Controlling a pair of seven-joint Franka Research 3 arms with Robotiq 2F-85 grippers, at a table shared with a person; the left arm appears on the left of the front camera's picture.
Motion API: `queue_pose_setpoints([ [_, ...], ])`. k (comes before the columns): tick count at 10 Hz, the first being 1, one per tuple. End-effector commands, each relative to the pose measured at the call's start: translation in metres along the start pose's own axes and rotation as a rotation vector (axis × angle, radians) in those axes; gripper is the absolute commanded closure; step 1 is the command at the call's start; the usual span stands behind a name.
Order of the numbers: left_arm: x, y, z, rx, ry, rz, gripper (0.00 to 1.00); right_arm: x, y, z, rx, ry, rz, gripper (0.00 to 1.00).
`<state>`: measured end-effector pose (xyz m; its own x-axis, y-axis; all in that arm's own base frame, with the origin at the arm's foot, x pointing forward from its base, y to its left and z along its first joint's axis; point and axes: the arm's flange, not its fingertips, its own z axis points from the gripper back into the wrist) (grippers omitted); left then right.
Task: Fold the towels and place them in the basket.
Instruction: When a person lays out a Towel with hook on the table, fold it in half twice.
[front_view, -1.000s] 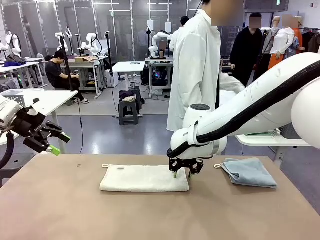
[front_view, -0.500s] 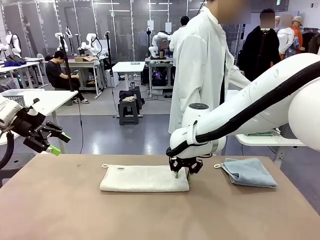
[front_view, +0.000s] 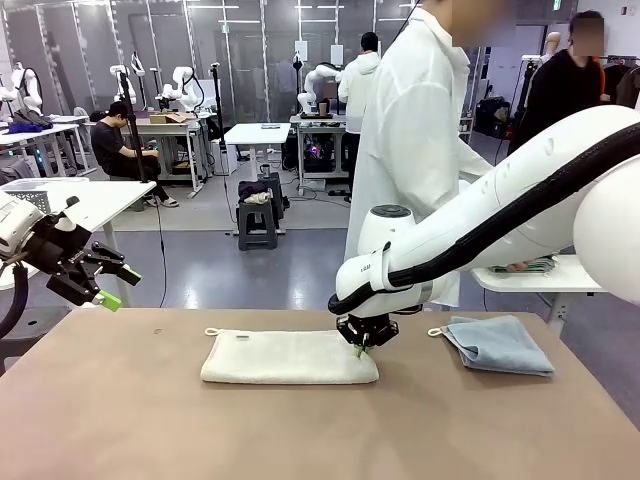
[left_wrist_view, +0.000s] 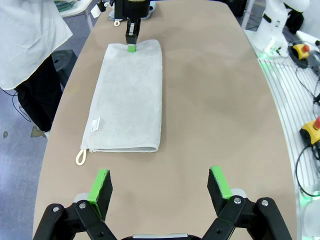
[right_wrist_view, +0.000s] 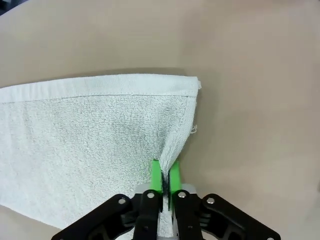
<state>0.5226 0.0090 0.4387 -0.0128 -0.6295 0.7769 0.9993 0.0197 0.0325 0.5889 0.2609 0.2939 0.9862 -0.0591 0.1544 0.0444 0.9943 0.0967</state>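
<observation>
A cream-white towel (front_view: 285, 357) lies folded in a long strip across the middle of the table. My right gripper (front_view: 361, 347) is shut on its right end, and the cloth puckers up between the green pads (right_wrist_view: 156, 175). The towel (right_wrist_view: 90, 130) spreads away to the left in the right wrist view. A pale blue-grey towel (front_view: 497, 343) lies folded at the right, apart from the gripper. My left gripper (front_view: 120, 285) hangs open off the table's left side, with nothing in it; from its own view (left_wrist_view: 160, 182) it looks along the towel (left_wrist_view: 130, 95) toward the right gripper (left_wrist_view: 131, 46). The basket is on the white table at the far left.
A person in a white coat (front_view: 410, 150) stands past the table's far edge. A small white side table (front_view: 530, 278) stands at the right behind the blue-grey towel. Bare tabletop (front_view: 300, 430) runs along the near side.
The right gripper's fingers have come together on the cream-white towel's right end and pinched the cloth. The person has shifted a little to the right. The left arm is still.
</observation>
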Motion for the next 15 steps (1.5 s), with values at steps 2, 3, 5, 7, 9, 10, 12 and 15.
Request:
queue_pose_setpoints([
  [2,0.001,-0.001,0.001,0.0,0.011,-0.006,0.04,0.0,0.004,-0.01,-0.071,-0.001,-0.029,1.0],
  [3,0.001,-0.001,0.001,0.0,0.011,-0.006,0.04,0.0,0.0,-0.01,-0.073,-0.009,-0.024,1.0],
  [5,0.001,-0.001,0.001,0.0,0.011,-0.006,0.04,0.003,-0.029,-0.007,-0.074,-0.034,0.011,1.0],
  [7,0.001,-0.001,0.001,0.0,0.011,-0.006,0.04,0.003,-0.064,-0.004,-0.087,-0.034,0.028,1.0],
  [9,0.001,-0.001,0.001,0.0,0.011,-0.006,0.04,0.0,-0.075,0.002,-0.073,-0.043,0.062,1.0],
  [10,0.001,-0.001,0.001,0.0,0.011,-0.006,0.04,-0.002,-0.073,0.01,-0.066,-0.058,0.073,1.0],
  [12,0.001,-0.001,0.001,0.0,0.011,-0.006,0.04,-0.004,-0.051,0.048,-0.058,-0.132,0.103,1.0],
  [15,0.001,-0.001,0.001,0.0,0.011,-0.006,0.04,-0.013,0.029,0.111,-0.084,-0.164,0.146,1.0],
])
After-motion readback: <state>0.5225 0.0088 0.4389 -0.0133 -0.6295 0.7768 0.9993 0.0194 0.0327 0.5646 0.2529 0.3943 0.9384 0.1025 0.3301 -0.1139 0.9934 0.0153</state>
